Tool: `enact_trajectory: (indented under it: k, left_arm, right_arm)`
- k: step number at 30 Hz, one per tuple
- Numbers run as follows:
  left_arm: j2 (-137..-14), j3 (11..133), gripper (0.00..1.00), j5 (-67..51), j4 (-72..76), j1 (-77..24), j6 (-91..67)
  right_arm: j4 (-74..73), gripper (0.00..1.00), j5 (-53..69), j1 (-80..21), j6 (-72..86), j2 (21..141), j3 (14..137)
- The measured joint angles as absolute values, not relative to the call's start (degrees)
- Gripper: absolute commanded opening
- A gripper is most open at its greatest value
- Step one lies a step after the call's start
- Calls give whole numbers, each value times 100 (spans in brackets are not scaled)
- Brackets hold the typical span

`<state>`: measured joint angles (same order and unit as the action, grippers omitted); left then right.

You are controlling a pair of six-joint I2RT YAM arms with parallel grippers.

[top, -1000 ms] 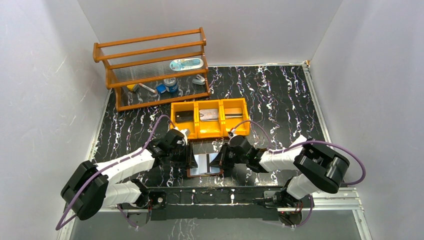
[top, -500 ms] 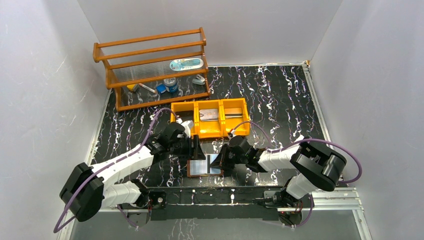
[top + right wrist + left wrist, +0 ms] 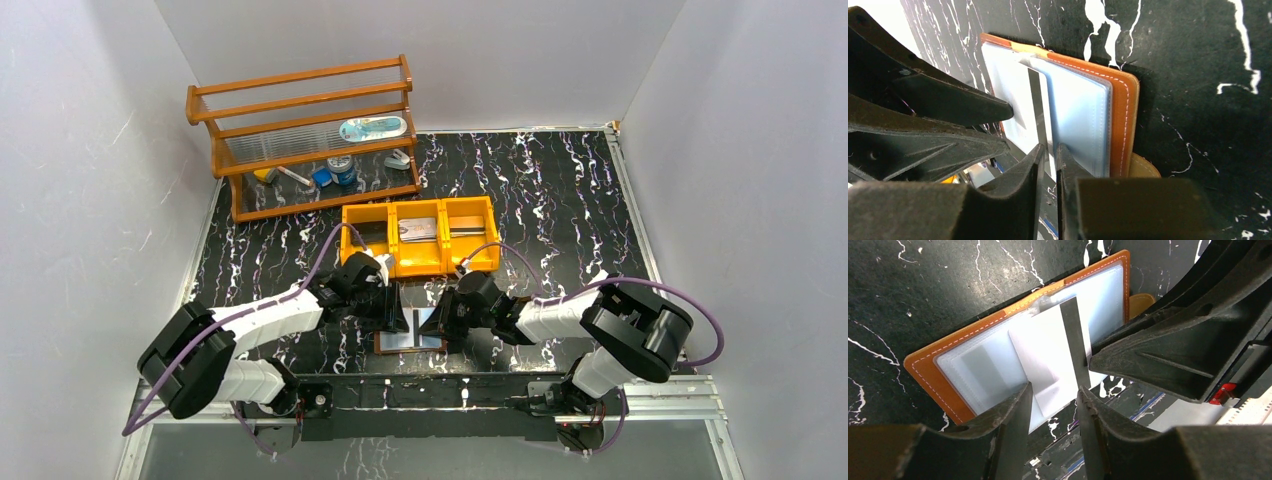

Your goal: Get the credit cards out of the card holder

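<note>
**A:** Where's the holder (image 3: 923,370)?

**B:** Open flat on the table (image 3: 560,200), near the arm bases, with a white card (image 3: 1048,350) raised from its sleeves.

**A:** How will it handle?

**B:** Light, stiff and glossy, so likely slippery. Pinch the free edge across its faces.

**A:** Grippers?

**B:** The left gripper (image 3: 1053,410) is parted, astride the card's corner. The right gripper (image 3: 1049,160) is nearly together at the card's edge; I cannot tell if it bites.

**A:** Changed?

**B:** A second ago the left sat over the holder's edge; it has moved a little further in over it.

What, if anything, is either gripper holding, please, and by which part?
It cannot be told: the white plastic card with a dark stripe has an edge between the nearly closed fingers of the right gripper; the left gripper is open.
</note>
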<state>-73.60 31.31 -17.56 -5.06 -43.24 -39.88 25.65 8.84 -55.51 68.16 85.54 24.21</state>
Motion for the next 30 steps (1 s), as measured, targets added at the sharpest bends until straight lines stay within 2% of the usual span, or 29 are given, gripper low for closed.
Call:
enact_trajectory:
  k: [6, 15, 21, 23, 24, 30]
  left_arm:
    - [-7371, 3052, 34, -1695, -449, -4333, -3964]
    - [-7303, 2928, 33, -1688, -314, -4333, -3964]
    - [-7273, 2895, 33, -1667, -296, -4333, -3966]
    - [-7266, 2891, 32, -1664, -296, -4333, -3966]
    - [-7264, 2886, 32, -1660, -296, -4333, -3966]
    - [-7212, 2873, 33, -1616, -346, -4335, -3968]
  right_arm:
    - [2818, 29, 941, -5535, 6930, 8556, 2340]
    - [3509, 29, 1238, -5402, 7118, 8914, 2268]
    - [3754, 23, 1334, -5400, 7135, 9043, 2268]
    - [3824, 9, 1365, -5400, 7140, 9096, 2268]
    - [3854, 7, 1372, -5400, 7131, 9120, 2268]
    - [3988, 7, 1389, -5400, 7207, 9109, 2250]
